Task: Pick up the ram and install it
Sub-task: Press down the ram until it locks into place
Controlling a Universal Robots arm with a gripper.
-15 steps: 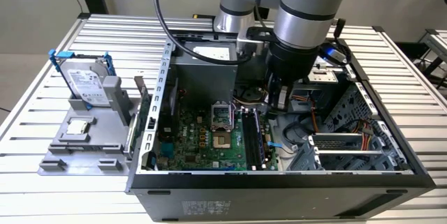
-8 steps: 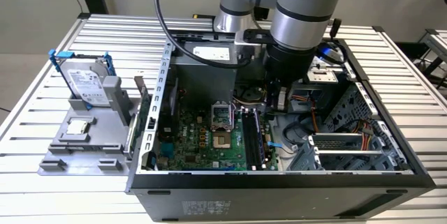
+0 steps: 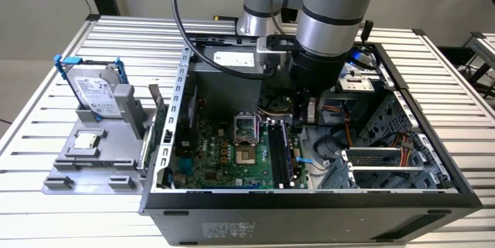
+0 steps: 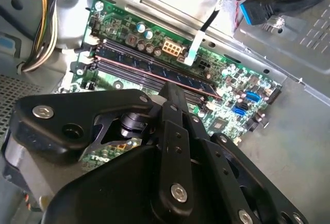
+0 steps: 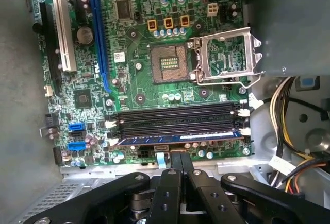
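Black gripper linkages crowd the foreground in both wrist views, and the gripper (image 5: 180, 158) has its two fingers pressed together with nothing between them, their tips just above the edge of the motherboard (image 5: 134, 87). Just beyond the fingertips, the ram (image 5: 180, 138) sits seated in the memory slot closest to the gripper, a long narrow dark stick with a pale strip along it, lying parallel to the empty black slots beside it. White latches stand at the slot ends. In the second wrist view the ram (image 4: 154, 68) runs diagonally across the green board, the closed fingers just in front of it.

Farther across the board in the first wrist view, the processor socket (image 5: 172, 63) lies open, its metal retention frame (image 5: 227, 54) flipped to one side.

In the exterior view, the arm reaches down into an open computer case (image 3: 309, 201) resting on a slatted metal table (image 3: 46, 213). On the exterior view's left, well apart from the case, a grey fixture (image 3: 97, 152) holds a silver hard drive (image 3: 97, 91) in a blue frame standing upright, and a small square processor chip (image 3: 87, 139) lying flat.
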